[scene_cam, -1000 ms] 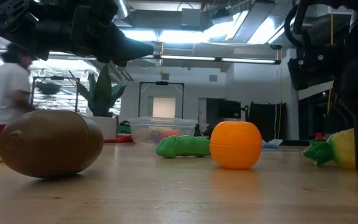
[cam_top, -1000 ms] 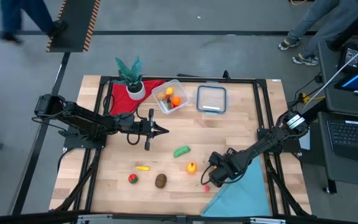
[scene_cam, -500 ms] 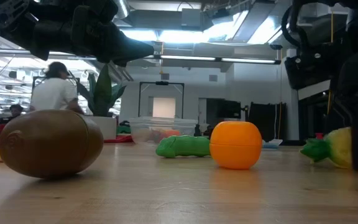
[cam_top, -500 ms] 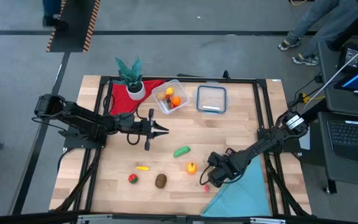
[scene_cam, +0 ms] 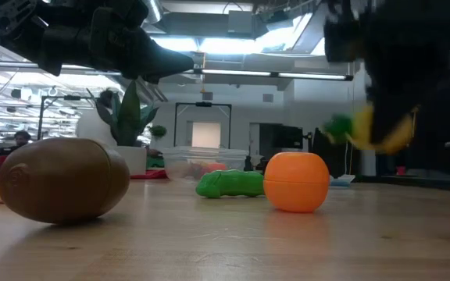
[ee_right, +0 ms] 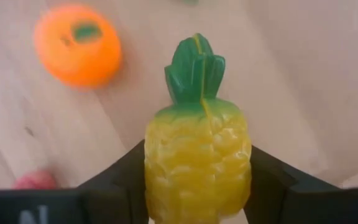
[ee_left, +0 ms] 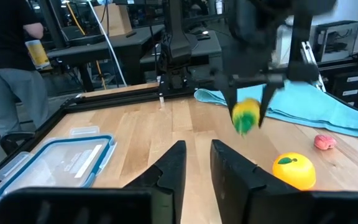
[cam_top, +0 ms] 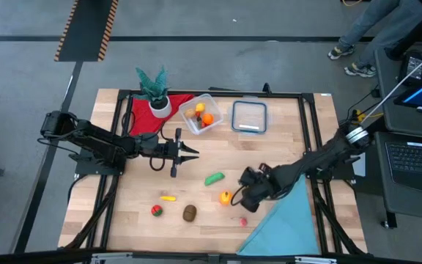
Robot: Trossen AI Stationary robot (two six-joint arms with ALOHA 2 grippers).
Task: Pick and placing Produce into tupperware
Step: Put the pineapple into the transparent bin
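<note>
— Now, right gripper (ee_right: 197, 186)?
— Clamping a toy pineapple (ee_right: 197, 152), lifted off the table (cam_top: 284, 147), lower right of centre in the high view, beside the orange fruit (cam_top: 226, 196).
— Left gripper (ee_left: 196, 163)?
— Hovering mid-left, fingers slightly parted, carrying nothing.
— Tupperware (cam_top: 203, 112)?
— Sitting upper centre, holding orange and yellow pieces; green pickle (cam_top: 214, 178), kiwi (cam_top: 189, 213) lying loose below.

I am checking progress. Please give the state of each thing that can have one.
Tupperware: open, some produce inside.
Lid: off, flat on the table.
Toy pineapple: held above the table.
Right gripper: shut on the toy pineapple.
Left gripper: slightly open, empty.
</note>
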